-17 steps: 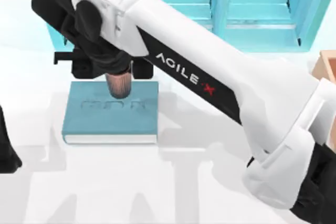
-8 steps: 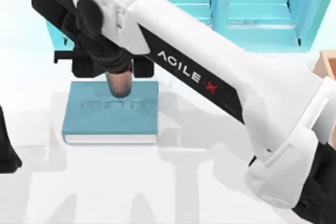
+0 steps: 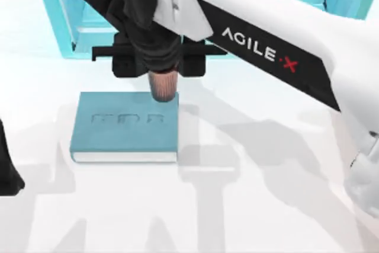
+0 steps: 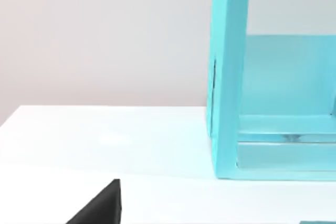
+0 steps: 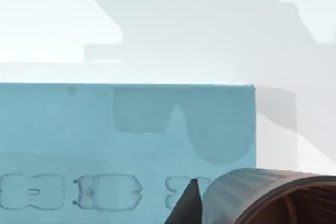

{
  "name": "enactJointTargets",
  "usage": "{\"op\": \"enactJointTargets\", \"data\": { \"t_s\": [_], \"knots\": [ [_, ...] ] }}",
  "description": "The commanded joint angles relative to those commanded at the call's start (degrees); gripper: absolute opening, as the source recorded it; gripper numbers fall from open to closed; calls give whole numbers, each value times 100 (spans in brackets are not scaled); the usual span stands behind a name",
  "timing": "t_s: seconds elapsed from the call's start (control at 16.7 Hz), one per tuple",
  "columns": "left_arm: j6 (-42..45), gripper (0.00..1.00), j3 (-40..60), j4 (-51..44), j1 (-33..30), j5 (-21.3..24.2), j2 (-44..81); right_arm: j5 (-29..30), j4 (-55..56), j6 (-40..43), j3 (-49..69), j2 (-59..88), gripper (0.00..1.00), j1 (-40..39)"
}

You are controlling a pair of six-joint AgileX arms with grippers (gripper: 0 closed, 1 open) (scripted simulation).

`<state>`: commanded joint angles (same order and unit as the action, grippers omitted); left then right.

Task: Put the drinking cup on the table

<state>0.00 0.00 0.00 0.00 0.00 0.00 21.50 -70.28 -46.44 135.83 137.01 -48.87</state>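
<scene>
Right gripper (image 3: 161,81) with jaws clamped on the drinking cup (image 3: 163,87), held above the teal book's (image 3: 124,127) far right corner, left gripper's jaw state unclear

Right gripper (image 3: 162,81), holding the drinking cup (image 3: 163,85), has shifted right and farther back; cup now sits over the teal book's (image 3: 124,125) far right corner.

I see a light-blue shelf cabinet (image 3: 59,16) with open compartments standing along the far edge of the scene, and behind it a plain pale grey wall (image 4: 105,35). Even, soft light falls from above and throws broad grey shadows across the white surface in front of the cabinet.
</scene>
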Motion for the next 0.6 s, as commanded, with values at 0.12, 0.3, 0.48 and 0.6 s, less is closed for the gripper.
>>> {"op": "enactJointTargets", "data": {
  "t_s": [0.12,0.3,0.48,0.6],
  "knots": [
    [0,100,0,0,0,0,0,-23,402,105,-980,-565,0,114],
    [0,100,0,0,0,0,0,-57,965,264,-2322,-1354,0,261],
    [0,100,0,0,0,0,0,-79,1373,398,-3235,-1930,0,362],
    [0,100,0,0,0,0,0,-85,1517,451,-3537,-2138,0,401]
  ]
}}
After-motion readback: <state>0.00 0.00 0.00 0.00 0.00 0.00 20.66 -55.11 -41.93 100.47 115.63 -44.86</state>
